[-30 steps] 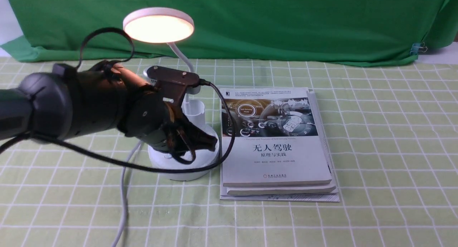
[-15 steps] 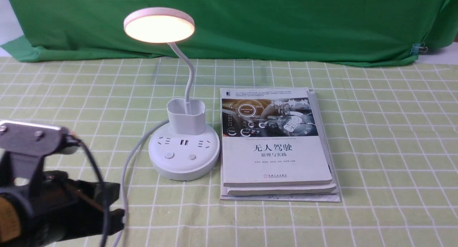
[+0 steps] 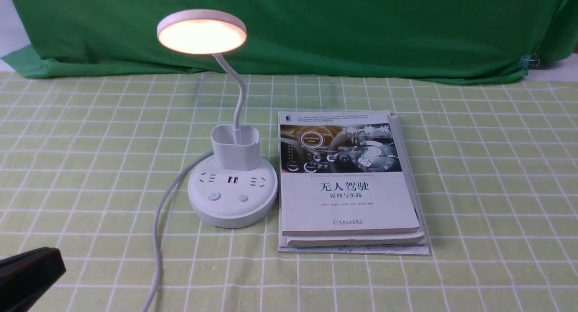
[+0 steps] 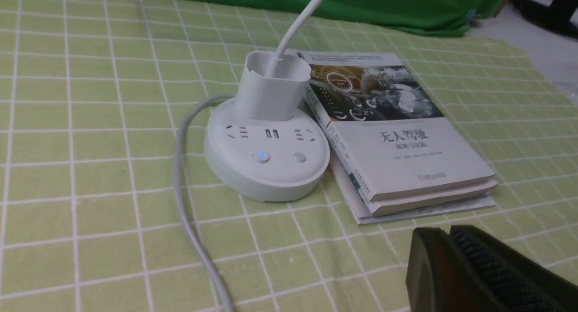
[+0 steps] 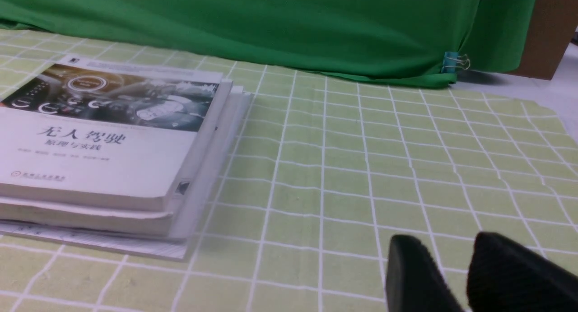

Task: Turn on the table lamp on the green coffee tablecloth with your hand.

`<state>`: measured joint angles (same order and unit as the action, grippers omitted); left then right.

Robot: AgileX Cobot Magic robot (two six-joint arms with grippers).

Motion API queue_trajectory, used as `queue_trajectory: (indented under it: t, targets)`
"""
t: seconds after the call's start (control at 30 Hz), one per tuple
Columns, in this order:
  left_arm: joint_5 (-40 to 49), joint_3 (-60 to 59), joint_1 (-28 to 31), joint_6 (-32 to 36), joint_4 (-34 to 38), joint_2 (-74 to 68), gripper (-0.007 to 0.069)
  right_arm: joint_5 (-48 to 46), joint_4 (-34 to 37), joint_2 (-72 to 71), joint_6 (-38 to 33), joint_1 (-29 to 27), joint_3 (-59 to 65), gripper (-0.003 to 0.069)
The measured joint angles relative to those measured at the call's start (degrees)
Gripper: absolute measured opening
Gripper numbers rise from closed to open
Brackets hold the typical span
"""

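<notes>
**Lamp lit; grippers empty**

Table lamp (image 3: pixel 232 192) stands on green coffee tablecloth (image 3: pixel 474 167), just beside book stack (image 3: pixel 347 199). Cup holder (image 3: pixel 235 149) contains only the gooseneck (image 3: pixel 239 100). Left gripper (image 4: pixel 449 233): fingers together, nothing held, mostly cut off. Right gripper (image 5: pixel 449 242): tips slightly apart, empty.

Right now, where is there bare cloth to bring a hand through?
Free: the green coffee tablecloth right of the books, and left of the cord. Crowded: the table lamp sits close beside the books, cord trailing forward.
</notes>
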<state>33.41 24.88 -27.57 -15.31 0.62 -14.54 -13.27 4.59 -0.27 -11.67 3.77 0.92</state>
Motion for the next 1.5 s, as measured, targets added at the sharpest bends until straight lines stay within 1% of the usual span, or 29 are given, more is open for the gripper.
queue_trajectory:
  t: [0.2, 0.6, 0.7, 0.77, 0.8, 0.87, 1.0, 1.03, 1.1, 1.17, 1.23, 1.27, 1.33, 1.5]
  targets:
    - [-2.8, 0.0, 0.0, 0.0, -1.5, 0.1, 0.0019, 0.0, 0.0, 0.0, 0.0, 0.0, 0.0, 0.0245]
    - [-2.9, 0.0, 0.0, 0.0, -1.6, 0.1, 0.0019, 0.0, 0.0, 0.0, 0.0, 0.0, 0.0, 0.0245]
    - [-3.0, -0.8, 0.2, 3.8, -5.3, 0.3, 0.0019, 0.0, 0.0, 0.0, 0.0, 0.0, 0.0, 0.0245]
    - [-3.5, -1.9, 2.0, 6.2, -6.3, 0.9, 0.0019, 0.0, 0.0, 0.0, 0.0, 0.0, 0.0, 0.0245]
    - [-5.3, -3.4, 3.4, 8.4, -6.7, 1.6, 0.0019, 0.0, 0.0, 0.0, 0.0, 0.0, 0.0, 0.0245]
    - [-9.0, -5.7, 6.8, 10.2, -6.9, 2.9, 0.0019, 0.0, 0.0, 0.0, 0.0, 0.0, 0.0, 0.0245]
    - [-25.0, -14.3, 15.5, 14.1, -5.3, 8.3, 0.0019, 0.0, 0.0, 0.0, 0.0, 0.0, 0.0, 0.0245]
    - [-25.6, -14.7, 16.2, 14.3, -5.1, 8.9, 0.0019, 0.0, 0.0, 0.0, 0.0, 0.0, 0.0, 0.0245]
    - [-30.8, -19.7, 19.6, 15.8, -3.8, 11.4, 0.0019, 0.0, 0.0, 0.0, 0.0, 0.0, 0.0, 0.0245]
    - [-31.3, -23.6, 21.5, 16.0, -3.0, 13.5, 0.0019, 0.0, 0.0, 0.0, 0.0, 0.0, 0.0, 0.0245]
    - [-29.1, -24.7, 22.0, 16.0, -2.8, 14.2, 0.0019, 0.0, 0.0, 0.0, 0.0, 0.0, 0.0, 0.0245]
    - [-24.4, -25.0, 22.3, 16.0, -2.5, 14.4, 0.0019, 0.0, 0.0, 0.0, 0.0, 0.0, 0.0, 0.0245]
    - [-18.9, -25.3, 22.4, 16.2, -2.3, 14.6, 0.0019, 0.0, 0.0, 0.0, 0.0, 0.0, 0.0, 0.0245]
    - [-17.3, -25.3, 22.4, 16.6, -2.1, 14.7, 0.0019, 0.0, 0.0, 0.0, 0.0, 0.0, 0.0, 0.0245]
